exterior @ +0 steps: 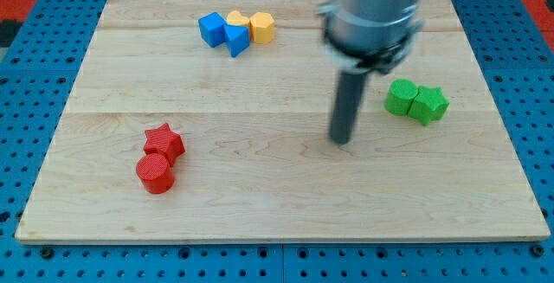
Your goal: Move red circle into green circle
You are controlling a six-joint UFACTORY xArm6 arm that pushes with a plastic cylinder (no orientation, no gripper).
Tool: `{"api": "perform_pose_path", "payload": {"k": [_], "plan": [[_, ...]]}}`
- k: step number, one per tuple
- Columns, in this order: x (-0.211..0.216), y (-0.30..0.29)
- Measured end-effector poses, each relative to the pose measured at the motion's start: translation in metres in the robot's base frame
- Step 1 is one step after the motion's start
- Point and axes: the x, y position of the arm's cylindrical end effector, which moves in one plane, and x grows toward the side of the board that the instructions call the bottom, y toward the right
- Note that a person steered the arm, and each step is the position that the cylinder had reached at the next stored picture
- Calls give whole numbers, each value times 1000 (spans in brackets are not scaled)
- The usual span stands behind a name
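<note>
My tip [342,140] sits on bare wood a little to the view's right of the board's middle, the dark rod rising straight up into the blurred grey arm body [372,15] near the view's top. It touches no block and has nothing against it; a plain rod, so there is nothing to open or close. Far off to the view's left of my tip, and lower down, there's the red circle [155,173], a squat red cylinder, lying well apart from the rod. Pressed against its upper side is a red star [164,142], the two touching. Swing to the other side: to the view's right of my tip and a little higher, near but not touching, sits the green circle [400,97], with a second green block [428,105], angular in shape, snug against its right. Up toward the view's top left of my tip, a cluster of four: a blue block [210,28], a blue wedge-like block [236,39], a yellow block [261,27], and another yellow block [235,17] peeking behind. All rest on the pale wooden board [260,205], on a blue pegboard [26,101].
</note>
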Motion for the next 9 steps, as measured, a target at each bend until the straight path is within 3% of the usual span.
{"api": "perform_pose_path", "payload": {"k": [1,2,3,5,6,8,9], "plan": [[77,-101],[82,-244],[45,-252],[29,-108],[-6,-27],[-38,-81],[-75,-42]]}}
